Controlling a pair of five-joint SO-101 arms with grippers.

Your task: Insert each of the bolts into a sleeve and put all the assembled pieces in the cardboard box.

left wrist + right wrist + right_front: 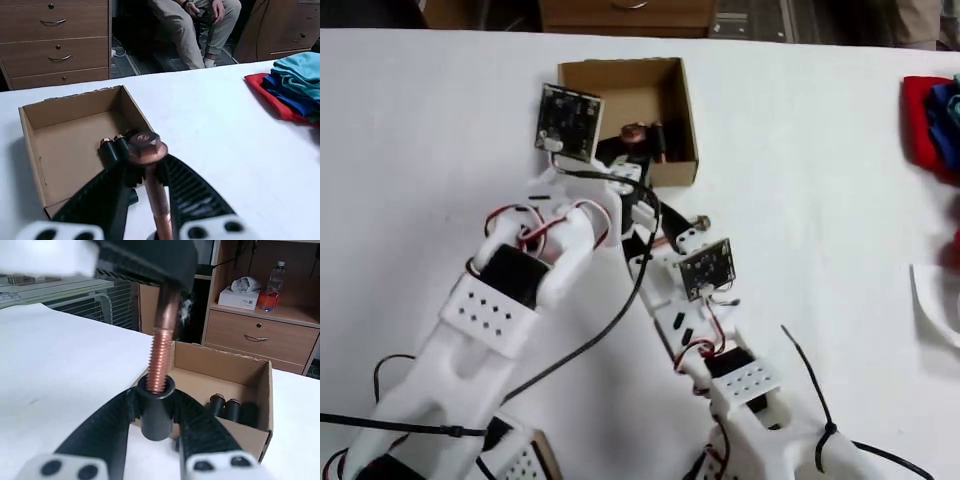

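My left gripper (149, 172) is shut on a copper bolt (147, 146), gripping its shank just under the hex head. My right gripper (156, 404) is shut on an upright black sleeve (156, 417). The bolt's threaded end (160, 362) stands in the sleeve's top opening, with most of the thread still showing above it. Both grippers meet just in front of the cardboard box (675, 172). The box holds assembled pieces (226, 407), black sleeves with copper heads (112, 145), lying against one wall.
A pile of red and blue cloths (930, 120) lies at the table's right edge, with a white rounded object (935, 310) nearer the front. A small metal piece (701, 222) sits beside the right arm's wrist. Black cables (610, 320) trail between the arms.
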